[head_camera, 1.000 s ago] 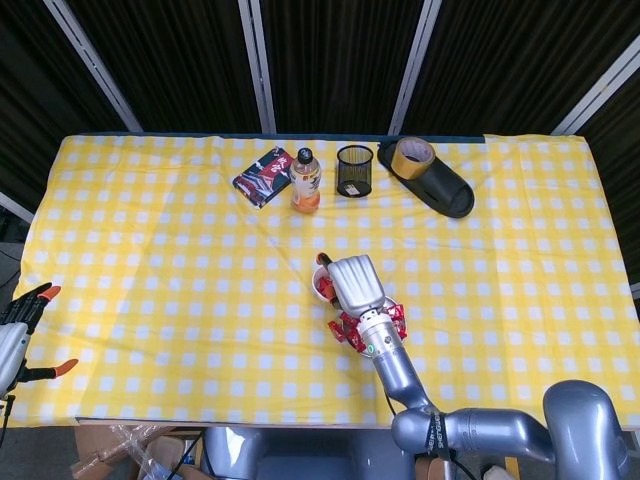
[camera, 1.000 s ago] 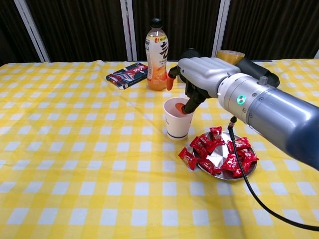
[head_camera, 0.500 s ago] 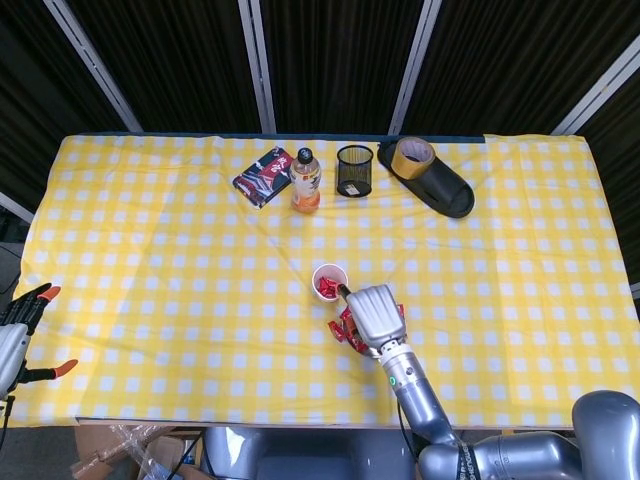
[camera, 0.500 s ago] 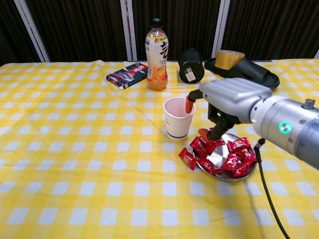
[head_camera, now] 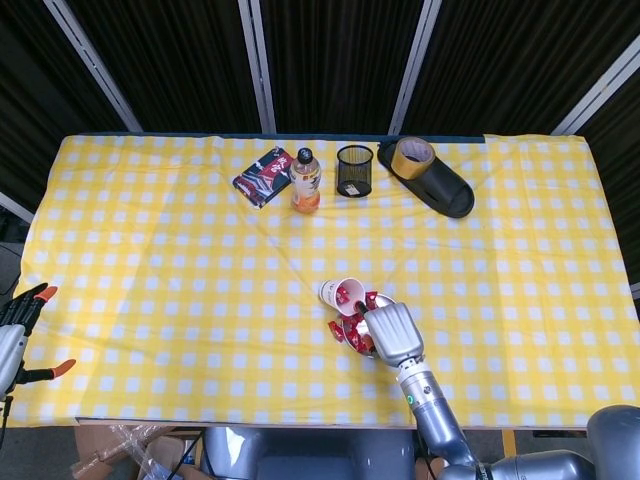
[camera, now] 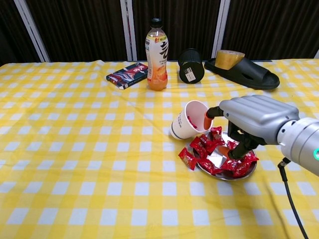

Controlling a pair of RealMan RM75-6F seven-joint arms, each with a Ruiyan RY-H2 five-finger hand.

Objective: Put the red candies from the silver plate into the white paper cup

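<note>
The white paper cup leans tilted against the silver plate, its mouth turned toward my right hand, with red candies inside. Several red candies lie on the plate, and one rests on the cloth by its left rim. My right hand hovers over the plate, fingers pointing down onto the candies and one orange fingertip at the cup's rim; nothing shows held. From the head camera, cup, plate and right hand cluster together. My left hand sits at the far left edge, fingers apart.
At the back stand an orange drink bottle, a dark snack packet, a black mesh pen holder lying on its side, and a black slipper with a tape roll on it. Yellow checked cloth covers the table.
My right hand moved from above the cup toward the front and right to the plate and lowered. The cup, upright before, has tipped toward the plate.
</note>
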